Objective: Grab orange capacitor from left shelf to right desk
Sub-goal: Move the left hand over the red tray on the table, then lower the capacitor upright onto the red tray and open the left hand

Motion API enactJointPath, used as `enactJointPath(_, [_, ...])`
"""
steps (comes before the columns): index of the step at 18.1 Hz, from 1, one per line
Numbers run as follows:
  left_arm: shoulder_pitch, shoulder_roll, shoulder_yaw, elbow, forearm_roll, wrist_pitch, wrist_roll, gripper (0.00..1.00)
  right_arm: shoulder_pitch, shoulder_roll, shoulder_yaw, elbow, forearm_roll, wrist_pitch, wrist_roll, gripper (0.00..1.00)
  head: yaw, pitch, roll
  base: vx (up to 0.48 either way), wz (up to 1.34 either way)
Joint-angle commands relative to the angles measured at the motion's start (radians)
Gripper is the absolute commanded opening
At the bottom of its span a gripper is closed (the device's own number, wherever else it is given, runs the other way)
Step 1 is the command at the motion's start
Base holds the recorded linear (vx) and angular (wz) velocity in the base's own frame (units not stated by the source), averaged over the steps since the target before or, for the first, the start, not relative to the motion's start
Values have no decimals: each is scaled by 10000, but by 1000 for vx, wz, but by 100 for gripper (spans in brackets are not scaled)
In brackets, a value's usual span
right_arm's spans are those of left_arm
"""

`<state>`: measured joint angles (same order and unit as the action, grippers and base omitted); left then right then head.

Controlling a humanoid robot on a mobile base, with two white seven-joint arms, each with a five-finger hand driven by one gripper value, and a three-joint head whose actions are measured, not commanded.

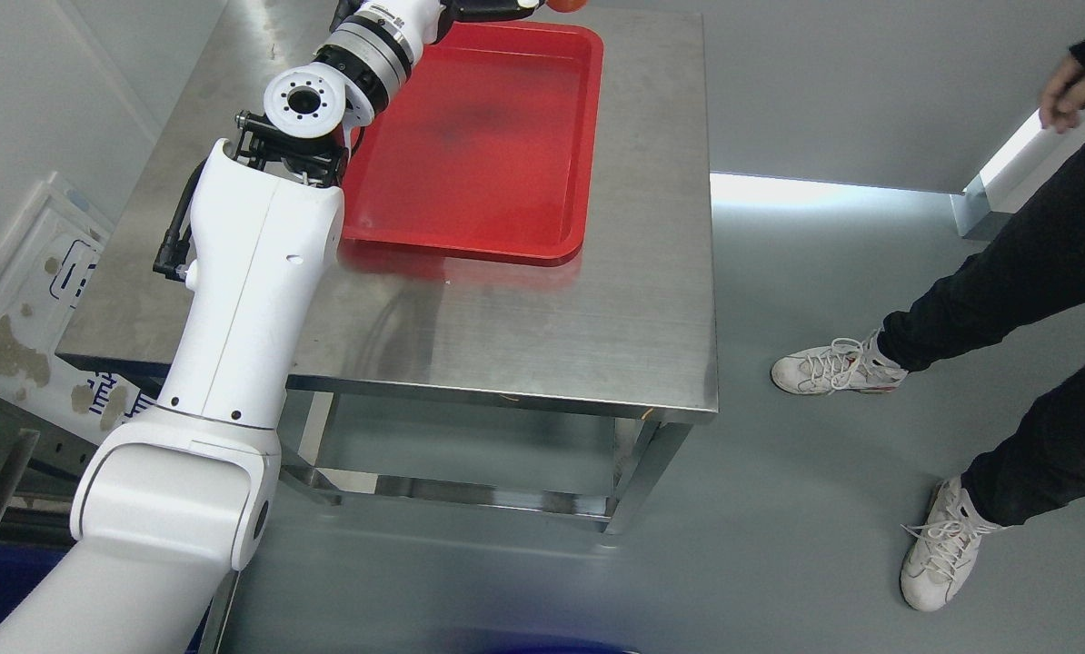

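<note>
My left arm (233, 345) comes in from the lower left and stretches across the steel desk (524, 336) to the picture's top edge. Only a dark sliver of my left hand (492, 9) shows there, above the far rim of the red tray (479, 145). A small piece of an orange capacitor (568, 4) shows right beside the hand at the top edge, past the tray's far right corner. The frame cuts off both the hand and the capacitor, so a grasp cannot be made out. Nothing lies in the tray.
A person stands at the right on the grey floor, with black trousers, white sneakers (833, 365) and a hand (1065, 91) near a metal ledge (1006, 173). A worn white panel (24, 300) leans at the left beside the desk.
</note>
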<state>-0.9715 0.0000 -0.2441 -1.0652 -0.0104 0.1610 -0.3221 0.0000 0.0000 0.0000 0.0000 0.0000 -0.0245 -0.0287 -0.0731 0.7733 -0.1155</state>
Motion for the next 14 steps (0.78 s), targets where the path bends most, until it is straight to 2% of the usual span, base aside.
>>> enactJointPath(1, [-26,175,1030,881,-387,797,-275,22,199,-174,-123,-175,46,-1,-4,100,0,0,0,0,0])
enactJointPath(3, [233,228,1014,911,-433,829,-535,22,199,-174,-123,-175,46,-1,-4,100,0,0,0,0,0])
enactJointPath(6, [434,964,1212,942,-387,829,-736,22,199,-174,-123,-175,46,0,-4,100,0,1,0,0,0])
enactJointPath(9, [663,1257,1597,836,-372,829,-934,22,199,-174,-123,-175,46,-1,-4,100,0,1,0,0,0])
enactJointPath(14, [1247,1120,1429,620,-387,829,-1396,22,199,-174,-123,-175,46,0,-4,100,0,1,0,0,0])
